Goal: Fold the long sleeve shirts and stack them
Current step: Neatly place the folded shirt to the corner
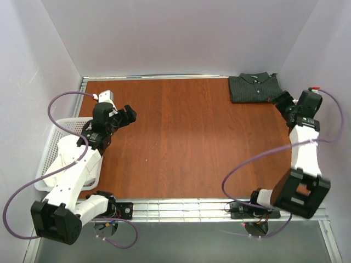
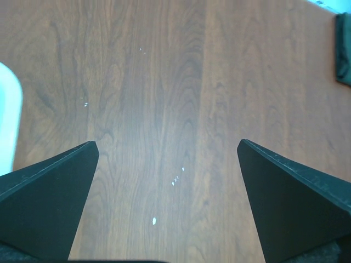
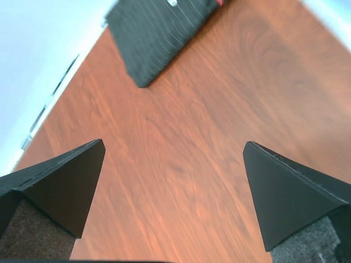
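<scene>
Folded dark pinstriped shirt (image 1: pixel 254 87) lies at far right corner of table (image 1: pixel 181 142). Right gripper (image 1: pixel 283 100) just beside it, jaws spread, empty. Left gripper (image 1: pixel 128 114) spread, empty, well apart. I judge fabric soft, light, limp; I'd pinch the folded edge through all layers.

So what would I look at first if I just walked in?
The folded dark charcoal pinstriped shirt sits in the far right corner of the reddish-brown wooden table. The right pincer hangs open close to it, and the left pincer is open near a white plastic basket at the left edge.
</scene>
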`<state>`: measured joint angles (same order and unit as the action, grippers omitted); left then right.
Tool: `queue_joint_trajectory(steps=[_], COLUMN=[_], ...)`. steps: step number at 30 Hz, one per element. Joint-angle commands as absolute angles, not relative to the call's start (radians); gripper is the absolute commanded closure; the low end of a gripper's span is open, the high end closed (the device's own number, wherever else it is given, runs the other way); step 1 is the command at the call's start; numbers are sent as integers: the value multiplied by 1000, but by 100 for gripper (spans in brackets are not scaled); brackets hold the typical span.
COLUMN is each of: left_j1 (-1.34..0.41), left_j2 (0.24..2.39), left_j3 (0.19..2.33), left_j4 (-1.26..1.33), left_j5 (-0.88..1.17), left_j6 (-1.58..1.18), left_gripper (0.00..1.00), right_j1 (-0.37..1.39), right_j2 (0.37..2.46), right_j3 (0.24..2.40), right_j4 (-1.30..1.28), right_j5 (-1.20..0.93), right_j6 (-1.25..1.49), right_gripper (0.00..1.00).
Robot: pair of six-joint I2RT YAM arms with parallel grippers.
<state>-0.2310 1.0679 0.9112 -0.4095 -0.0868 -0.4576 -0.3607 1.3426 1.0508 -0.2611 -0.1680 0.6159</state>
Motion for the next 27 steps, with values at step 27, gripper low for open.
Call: queue_joint_trajectory(steps=[27], left_j1=[-291], left_j2=[149], left_j3=[1321], left_j4=[-1186], left_j5=[-356], left_j6=[-430], left_gripper=[2], right_j1=[83], right_j2=[94], right_j3=[1042], right_j4=[-799], right_j5=[259], right_j6=[199], right_gripper=[1])
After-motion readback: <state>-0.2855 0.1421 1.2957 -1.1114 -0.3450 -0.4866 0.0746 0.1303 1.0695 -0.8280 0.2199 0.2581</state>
